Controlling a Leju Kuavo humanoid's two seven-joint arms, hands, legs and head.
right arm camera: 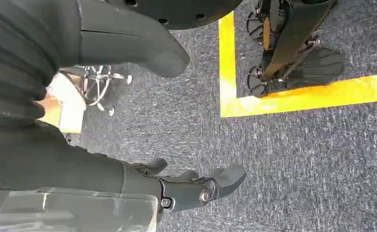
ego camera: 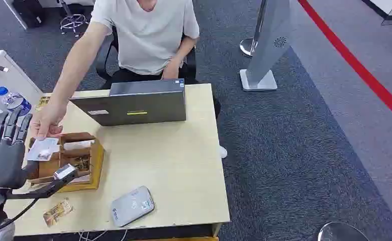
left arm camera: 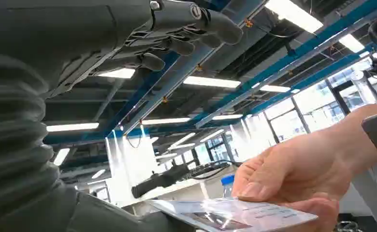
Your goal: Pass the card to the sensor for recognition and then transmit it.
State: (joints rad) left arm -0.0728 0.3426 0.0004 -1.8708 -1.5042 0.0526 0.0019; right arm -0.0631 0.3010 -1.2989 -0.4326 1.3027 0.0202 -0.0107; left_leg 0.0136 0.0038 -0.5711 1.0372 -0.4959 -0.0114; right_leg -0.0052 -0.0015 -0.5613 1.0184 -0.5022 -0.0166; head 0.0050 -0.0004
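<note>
A white card [ego camera: 43, 149] hovers over the wooden box at the table's left, pinched at its far edge by a person's hand [ego camera: 48, 120]. My left hand [ego camera: 3, 150] is raised beside it, palm toward the card, fingers straight up and spread, thumb [ego camera: 58, 175] sticking out below the card. In the left wrist view the person's fingers [left arm camera: 293, 179] pinch the card [left arm camera: 235, 215], while my fingers [left arm camera: 177, 29] stay well apart from it. The grey-white sensor pad [ego camera: 132, 205] lies flat near the table's front edge. My right hand [right arm camera: 196, 186] hangs over the carpet, holding nothing.
A wooden compartment box [ego camera: 83, 165] sits under the card, with a small printed packet [ego camera: 58, 211] in front of it. A grey laptop [ego camera: 138, 103] stands at the table's back, the seated person behind it. A water bottle [ego camera: 15, 100] is at far left. A grey stand [ego camera: 264, 50] stands on the carpet.
</note>
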